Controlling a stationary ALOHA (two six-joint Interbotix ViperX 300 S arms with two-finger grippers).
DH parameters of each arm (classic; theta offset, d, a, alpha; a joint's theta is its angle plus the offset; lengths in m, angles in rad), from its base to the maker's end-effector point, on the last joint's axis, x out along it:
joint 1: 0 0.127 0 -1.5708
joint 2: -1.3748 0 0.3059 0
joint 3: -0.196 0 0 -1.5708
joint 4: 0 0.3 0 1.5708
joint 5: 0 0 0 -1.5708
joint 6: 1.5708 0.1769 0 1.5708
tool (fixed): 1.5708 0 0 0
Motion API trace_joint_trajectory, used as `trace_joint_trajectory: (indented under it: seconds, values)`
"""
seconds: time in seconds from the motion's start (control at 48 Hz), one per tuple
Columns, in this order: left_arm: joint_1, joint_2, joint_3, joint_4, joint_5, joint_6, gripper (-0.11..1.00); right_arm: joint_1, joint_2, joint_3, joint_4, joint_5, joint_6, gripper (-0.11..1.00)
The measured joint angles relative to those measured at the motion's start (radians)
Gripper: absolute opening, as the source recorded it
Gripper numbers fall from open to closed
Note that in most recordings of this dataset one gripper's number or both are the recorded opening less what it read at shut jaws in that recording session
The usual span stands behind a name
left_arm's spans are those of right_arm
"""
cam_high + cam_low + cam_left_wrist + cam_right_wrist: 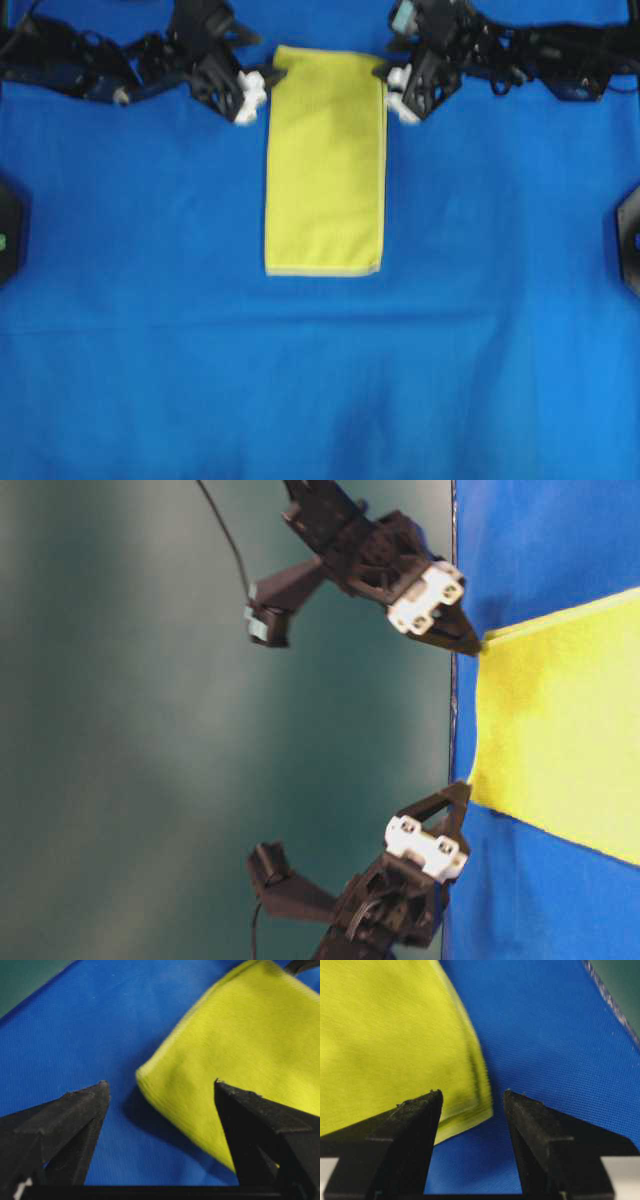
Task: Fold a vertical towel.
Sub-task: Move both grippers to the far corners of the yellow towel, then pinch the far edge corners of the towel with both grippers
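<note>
Blue cloth (130, 330) covers the whole table under your two arms, and behind its far edge you see only a dull green background. On this cloth the yellow towel (325, 165) lies flat as a long upright rectangle, with its far short edge close to the far edge of the cloth.

Your left gripper (262, 85) stands at the far left corner of the towel and your right gripper (388, 85) at the far right corner. Both are spread wide and hold nothing. In the left wrist view the corner sits between the two black fingers (75, 1120), not pinched. In the right wrist view the corner also lies between the fingers (400, 1135), a little lifted from the cloth.

I judge that you are at the grasping step, at the beginning of the fold; the towel looks not yet folded over. The next move asks you to close both grippers on the two far corners together, taking only the towel and not the blue cloth below. Then you lift and carry them evenly toward the near edge.
</note>
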Motion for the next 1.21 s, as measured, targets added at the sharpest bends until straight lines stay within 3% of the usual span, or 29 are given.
trace_joint_trajectory:
  seconds: [0.271, 0.438, 0.479, 0.646, 0.834, 1.209]
  values:
    - [0.032, 0.091, -0.064, 0.000, 0.000, -0.002, 0.77, -0.034, 0.052, -0.026, -0.002, -0.031, -0.002, 0.56]
    - [0.029, 0.121, -0.091, 0.002, -0.002, 0.005, 0.63, -0.032, 0.067, -0.028, -0.002, -0.029, -0.002, 0.51]
    - [0.026, 0.123, -0.092, 0.002, 0.000, 0.005, 0.57, -0.032, 0.067, -0.028, 0.000, -0.026, -0.002, 0.47]
    - [0.012, 0.124, -0.094, 0.002, 0.000, -0.002, 0.26, -0.026, 0.071, -0.026, -0.003, -0.006, 0.000, 0.03]
    - [-0.003, 0.124, -0.094, 0.003, 0.002, 0.017, 0.09, -0.026, 0.071, -0.026, -0.002, 0.009, 0.000, 0.03]
    - [-0.002, 0.077, -0.106, 0.005, 0.054, 0.035, 0.06, -0.037, 0.043, -0.023, -0.003, 0.018, -0.005, 0.03]
